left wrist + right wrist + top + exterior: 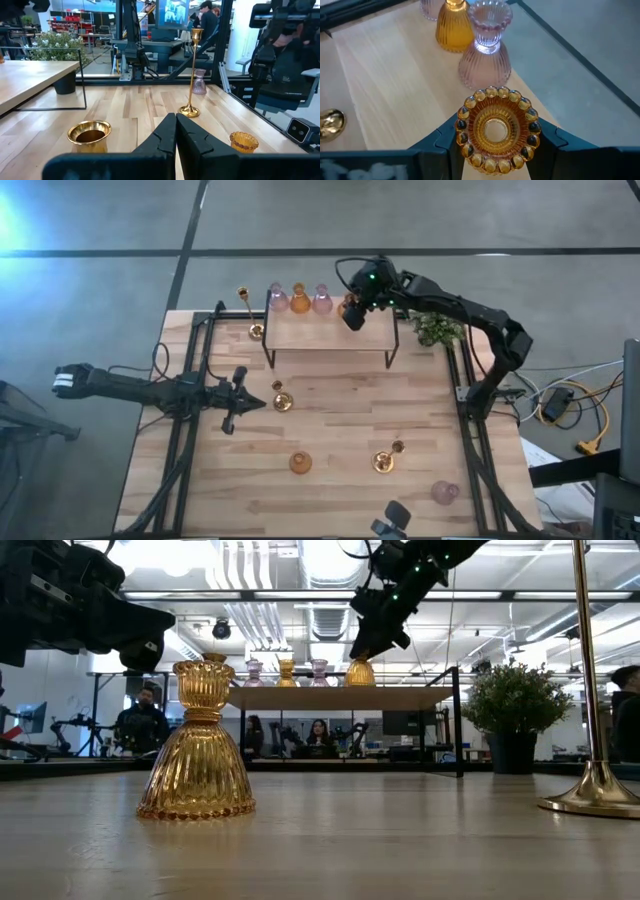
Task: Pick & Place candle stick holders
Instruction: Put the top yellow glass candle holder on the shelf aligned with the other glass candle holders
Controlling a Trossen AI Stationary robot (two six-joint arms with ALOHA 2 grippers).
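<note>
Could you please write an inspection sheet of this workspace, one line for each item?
Surface: wooden table carrying a raised wooden shelf.
Job's things: three glass holders stand in a row on the shelf; an amber holder is in the right tool; an amber holder, a pink holder and three gold candlesticks remain on the table.
Clutter: green potted plant beside the shelf.
Grippers: right tool shut on the amber holder at the shelf; left tool shut, empty, over the table.
Cables: loose cables right of the table.
Surroundings: people sit behind the table.
</note>
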